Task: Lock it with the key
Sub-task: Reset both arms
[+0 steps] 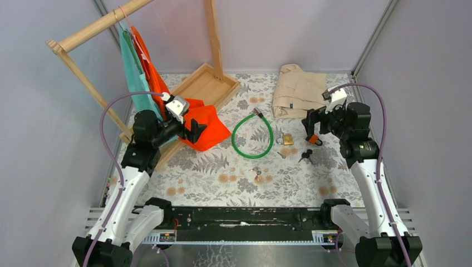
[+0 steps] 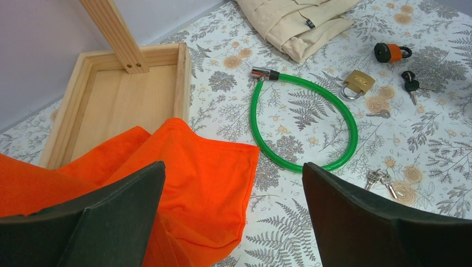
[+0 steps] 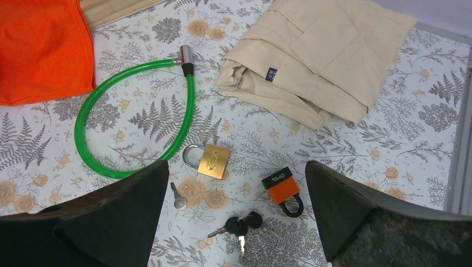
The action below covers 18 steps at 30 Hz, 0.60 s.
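Observation:
A green cable lock (image 1: 253, 136) lies looped in the middle of the table. To its right lie a brass padlock (image 1: 288, 139), an orange padlock (image 1: 314, 139), black-headed keys (image 1: 305, 154) and a single silver key (image 1: 282, 154). A silver key bunch (image 1: 257, 171) lies nearer. My right gripper (image 3: 236, 164) is open and empty above the brass padlock (image 3: 214, 160), orange padlock (image 3: 282, 188) and black keys (image 3: 242, 224). My left gripper (image 2: 234, 164) is open and empty over the orange cloth's edge, left of the green cable (image 2: 254, 117).
A wooden rack with a tray base (image 1: 203, 83) stands at the back left, with an orange cloth (image 1: 209, 125) and a teal cloth (image 1: 133, 67) hanging from it. A folded beige garment (image 1: 298, 89) lies at the back right. Grey walls close in both sides.

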Tool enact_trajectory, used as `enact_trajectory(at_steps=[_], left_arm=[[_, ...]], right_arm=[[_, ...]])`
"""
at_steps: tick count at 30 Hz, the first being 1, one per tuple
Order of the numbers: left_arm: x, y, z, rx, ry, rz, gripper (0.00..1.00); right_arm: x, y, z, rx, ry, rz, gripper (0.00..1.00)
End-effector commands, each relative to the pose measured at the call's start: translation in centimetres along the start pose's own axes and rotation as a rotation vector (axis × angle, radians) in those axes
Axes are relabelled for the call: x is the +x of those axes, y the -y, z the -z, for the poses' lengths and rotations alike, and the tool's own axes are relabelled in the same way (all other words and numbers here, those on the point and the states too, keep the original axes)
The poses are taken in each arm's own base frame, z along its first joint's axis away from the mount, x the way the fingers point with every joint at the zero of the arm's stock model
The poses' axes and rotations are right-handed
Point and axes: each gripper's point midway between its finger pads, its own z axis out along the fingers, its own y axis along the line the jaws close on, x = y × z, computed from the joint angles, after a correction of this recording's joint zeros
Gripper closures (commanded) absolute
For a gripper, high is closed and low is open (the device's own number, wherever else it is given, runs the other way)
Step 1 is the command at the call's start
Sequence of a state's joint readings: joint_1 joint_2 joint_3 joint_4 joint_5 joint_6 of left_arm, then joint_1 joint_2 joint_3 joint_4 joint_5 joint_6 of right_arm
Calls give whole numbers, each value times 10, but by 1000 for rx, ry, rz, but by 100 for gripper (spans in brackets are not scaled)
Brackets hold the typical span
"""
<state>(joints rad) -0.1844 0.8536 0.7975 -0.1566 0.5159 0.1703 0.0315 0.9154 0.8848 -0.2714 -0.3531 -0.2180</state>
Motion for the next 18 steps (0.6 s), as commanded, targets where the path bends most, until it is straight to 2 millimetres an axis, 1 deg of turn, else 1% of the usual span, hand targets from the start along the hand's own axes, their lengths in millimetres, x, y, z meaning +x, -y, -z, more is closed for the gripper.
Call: enact_trajectory(at_steps=[1, 6, 18], left_arm=[[-19, -4, 5, -27, 60, -67, 0], [-23, -2, 6, -22, 64, -56, 0], [-13, -4, 3, -27, 45, -38, 0]], right_arm=[[-18, 6, 7, 30, 68, 30, 1], [-22, 8, 12, 43, 82, 35, 1], [-21, 17, 13, 92, 78, 48, 1]])
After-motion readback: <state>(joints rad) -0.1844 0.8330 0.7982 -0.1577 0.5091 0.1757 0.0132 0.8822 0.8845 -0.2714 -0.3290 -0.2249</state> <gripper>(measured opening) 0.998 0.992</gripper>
